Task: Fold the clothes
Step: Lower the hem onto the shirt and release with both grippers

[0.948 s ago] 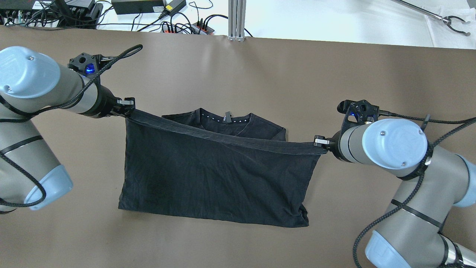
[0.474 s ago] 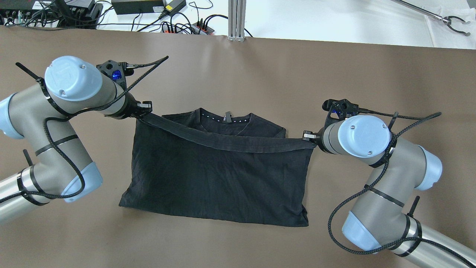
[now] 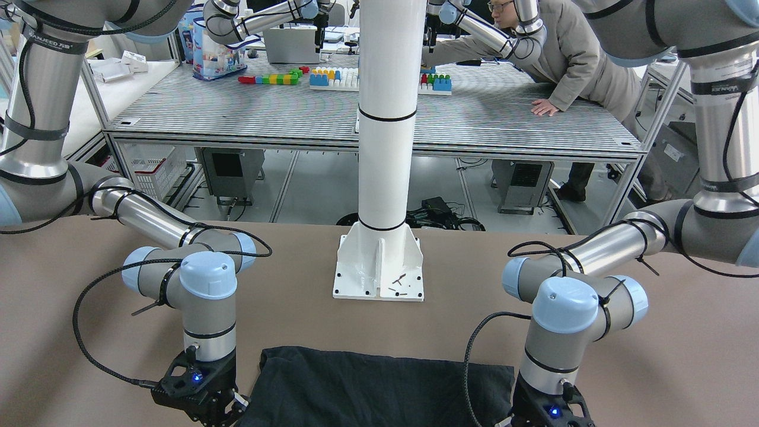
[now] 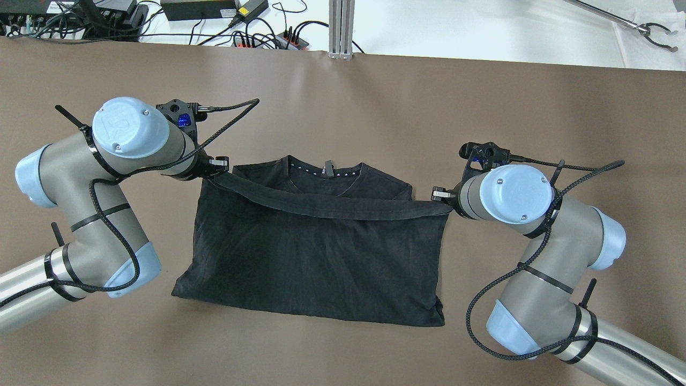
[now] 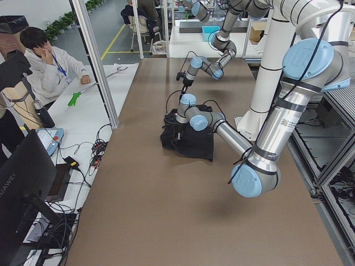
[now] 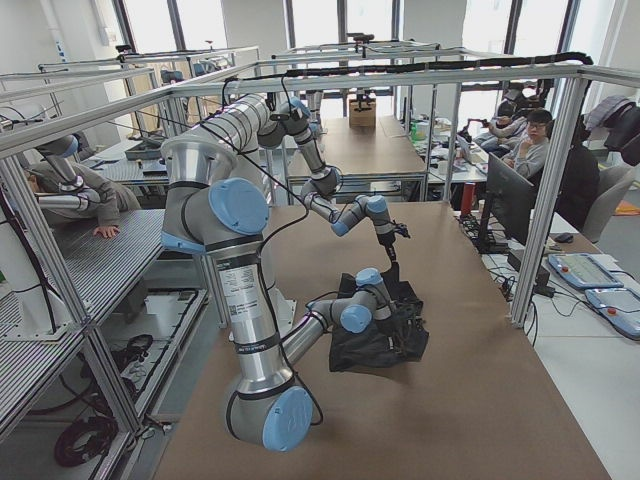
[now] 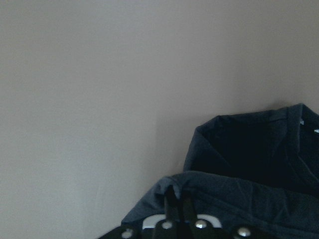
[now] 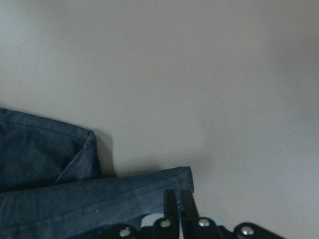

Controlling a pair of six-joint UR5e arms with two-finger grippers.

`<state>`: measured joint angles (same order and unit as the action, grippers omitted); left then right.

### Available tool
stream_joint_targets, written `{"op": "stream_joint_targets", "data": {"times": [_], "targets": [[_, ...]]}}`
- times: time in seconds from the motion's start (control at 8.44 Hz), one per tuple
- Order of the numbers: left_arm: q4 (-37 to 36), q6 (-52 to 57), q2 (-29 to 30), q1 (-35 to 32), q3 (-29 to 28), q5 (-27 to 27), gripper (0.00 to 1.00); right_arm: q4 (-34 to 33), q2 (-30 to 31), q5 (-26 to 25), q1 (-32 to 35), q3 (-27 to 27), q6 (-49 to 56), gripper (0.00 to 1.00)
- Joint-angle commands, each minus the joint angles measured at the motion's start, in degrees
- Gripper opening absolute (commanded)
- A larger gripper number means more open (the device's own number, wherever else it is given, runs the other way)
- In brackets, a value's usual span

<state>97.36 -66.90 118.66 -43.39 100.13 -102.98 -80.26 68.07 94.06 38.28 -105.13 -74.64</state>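
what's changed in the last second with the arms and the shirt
Both grippers moved inward, toward each other: the left gripper and the right gripper. The lifted hem of the black shirt went from taut to sagging. Both jaws stay shut on the hem's corners; the shirt's lower part on the table has not shifted.

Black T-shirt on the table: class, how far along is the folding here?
Done: the black T-shirt shows as a rectangle, its sides seemingly folded in. In hand: the left gripper and right gripper each pinch a corner of the hem, lifted over its middle. Left: lay the hem at the collar and release.
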Motion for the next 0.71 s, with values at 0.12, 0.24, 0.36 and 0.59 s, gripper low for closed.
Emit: {"op": "stream_joint_targets", "data": {"times": [0.12, 0.24, 0.36, 0.59], "targets": [[1.0, 10.1, -1.2, -2.5, 3.8, -1.3, 1.0, 0.2, 0.0, 1.0, 1.3, -1.8, 8.2, 0.94], [1.1, 10.2, -3.0, -2.6, 5.3, -4.8, 1.0, 0.2, 0.3, 1.9, 1.3, -2.0, 11.2, 0.94], [1.2, 10.2, -5.7, -2.3, 7.8, -5.5, 1.0, 0.3, 0.3, 2.0, 1.1, -2.1, 11.6, 0.94], [3.4, 9.9, -12.4, 3.1, 11.3, -4.8, 1.0, 1.4, 0.7, 1.9, 0.5, -2.2, 11.5, 0.94]]}}
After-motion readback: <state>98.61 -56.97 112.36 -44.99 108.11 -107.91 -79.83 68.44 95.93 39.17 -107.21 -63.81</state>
